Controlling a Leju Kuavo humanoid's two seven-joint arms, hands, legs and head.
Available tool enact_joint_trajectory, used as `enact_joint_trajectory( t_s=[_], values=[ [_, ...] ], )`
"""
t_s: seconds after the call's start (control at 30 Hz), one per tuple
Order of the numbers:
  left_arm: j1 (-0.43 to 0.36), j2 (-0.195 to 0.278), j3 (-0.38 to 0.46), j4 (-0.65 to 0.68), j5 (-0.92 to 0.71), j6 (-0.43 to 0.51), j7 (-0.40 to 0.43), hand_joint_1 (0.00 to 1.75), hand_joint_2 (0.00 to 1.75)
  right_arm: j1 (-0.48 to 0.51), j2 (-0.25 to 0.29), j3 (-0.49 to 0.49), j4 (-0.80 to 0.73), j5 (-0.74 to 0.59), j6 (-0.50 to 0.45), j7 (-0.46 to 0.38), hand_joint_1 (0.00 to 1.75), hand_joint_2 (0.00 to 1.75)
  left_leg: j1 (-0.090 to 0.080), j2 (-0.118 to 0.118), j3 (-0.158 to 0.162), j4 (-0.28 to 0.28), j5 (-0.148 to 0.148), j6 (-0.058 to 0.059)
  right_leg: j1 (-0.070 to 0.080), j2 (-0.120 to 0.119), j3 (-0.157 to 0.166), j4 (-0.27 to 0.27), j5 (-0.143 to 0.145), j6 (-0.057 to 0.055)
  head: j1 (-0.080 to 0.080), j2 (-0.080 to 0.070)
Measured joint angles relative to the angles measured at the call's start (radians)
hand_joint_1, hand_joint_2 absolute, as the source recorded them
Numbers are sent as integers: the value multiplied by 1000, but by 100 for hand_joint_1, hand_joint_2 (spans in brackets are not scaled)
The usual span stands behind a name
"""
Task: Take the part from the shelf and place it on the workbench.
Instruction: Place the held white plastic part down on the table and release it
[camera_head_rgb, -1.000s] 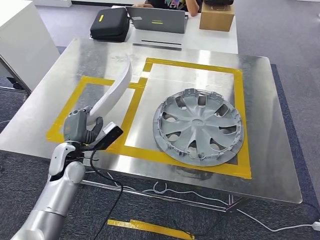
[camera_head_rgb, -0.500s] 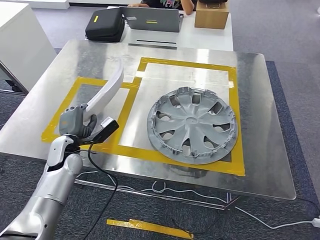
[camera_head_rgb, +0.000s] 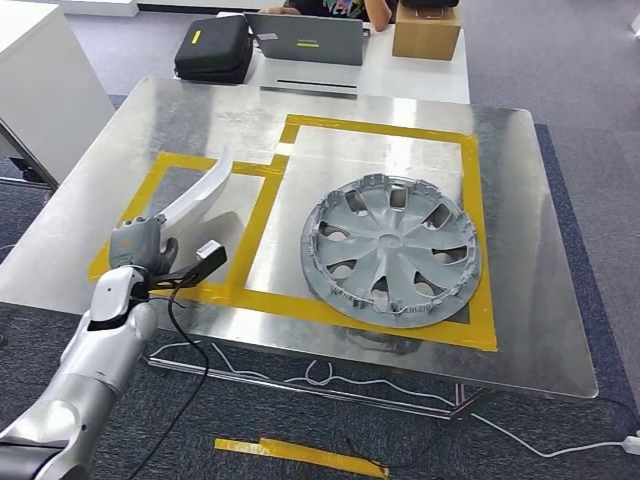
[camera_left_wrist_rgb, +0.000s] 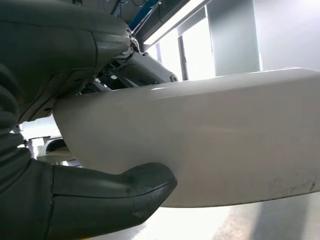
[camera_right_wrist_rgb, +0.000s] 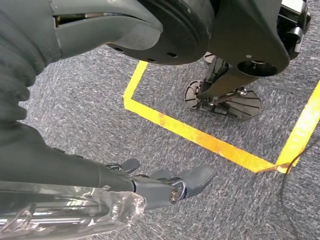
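Holding the white curved part over the table's near-left corner.

The left hand grips the part's lower end, thumb pressed beneath it; its upper tip rises above the small yellow-taped rectangle. Bare metal lies inside that rectangle; the grey wheel cover sits well apart in the larger rectangle. The right hand hangs over carpet, fingers apart, holding nothing.

Curved white part tilted above workbench.
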Motion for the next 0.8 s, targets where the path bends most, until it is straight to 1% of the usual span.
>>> enact_joint_trajectory(
  t_s=[0.23,0.37,0.53,0.67,0.8],
  values=[
    [-10,12,0,50,-20,0,11,175,175,0,2,0,0,0,1,-4,0,175,0,0,0,1,0,0,0,0,0,0,0,0,0,0],
    [-19,14,0,70,-27,0,12,0,175,0,2,0,1,0,2,-6,0,0,0,0,0,1,0,0,0,0,0,0,0,0,0,0],
    [-27,15,2,93,-25,14,-9,0,175,0,2,0,2,2,3,-6,0,0,0,0,0,1,0,0,0,0,0,0,0,0,0,0],
    [-28,12,14,100,9,44,-67,0,0,-1,2,0,3,4,3,-7,0,0,0,0,0,1,0,0,0,0,0,0,0,0,0,0],
    [-26,4,29,98,51,63,-115,0,0,-1,2,0,3,4,3,-7,0,0,0,0,0,1,0,0,0,0,0,0,0,0,0,0]
  ],
)
